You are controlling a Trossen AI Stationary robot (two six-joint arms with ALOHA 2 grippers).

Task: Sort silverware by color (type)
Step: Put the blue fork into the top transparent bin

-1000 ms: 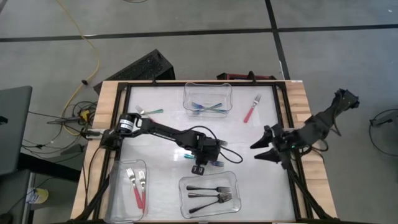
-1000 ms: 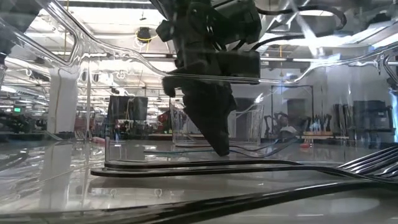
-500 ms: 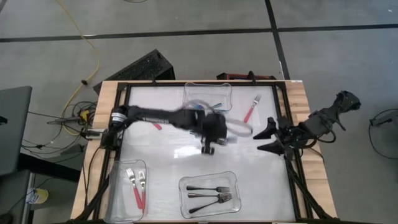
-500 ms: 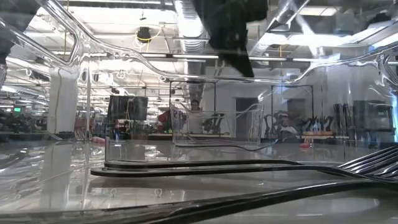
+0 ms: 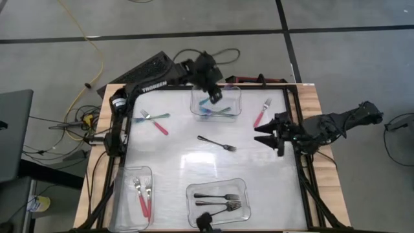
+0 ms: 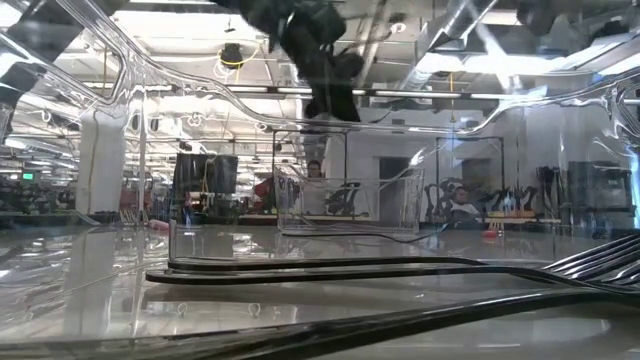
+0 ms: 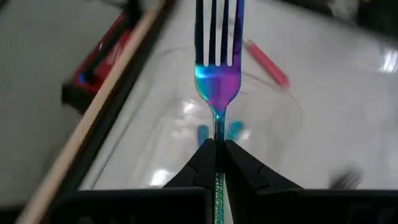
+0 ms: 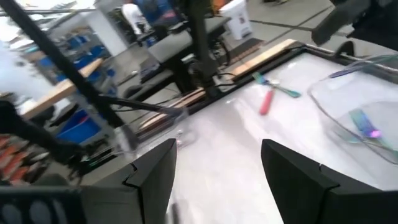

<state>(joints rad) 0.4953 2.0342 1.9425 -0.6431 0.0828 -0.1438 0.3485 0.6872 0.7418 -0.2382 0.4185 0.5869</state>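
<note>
Blue fork held over the far bin, ready to drop.

High view: left gripper [image 5: 214, 97] hangs above the far-edge bin [image 5: 234, 90]; right gripper [image 5: 268, 134], jaws spread empty, waits by the right edge. Left wrist view: jaws clamp the blue fork [image 7: 217, 68] by its handle; best lower it before releasing.

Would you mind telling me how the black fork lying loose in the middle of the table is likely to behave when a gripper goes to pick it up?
The black fork looks like thin rigid metal, so probably stiff. It lies flat on the glossy table, so it may skid. It seems light.
</note>
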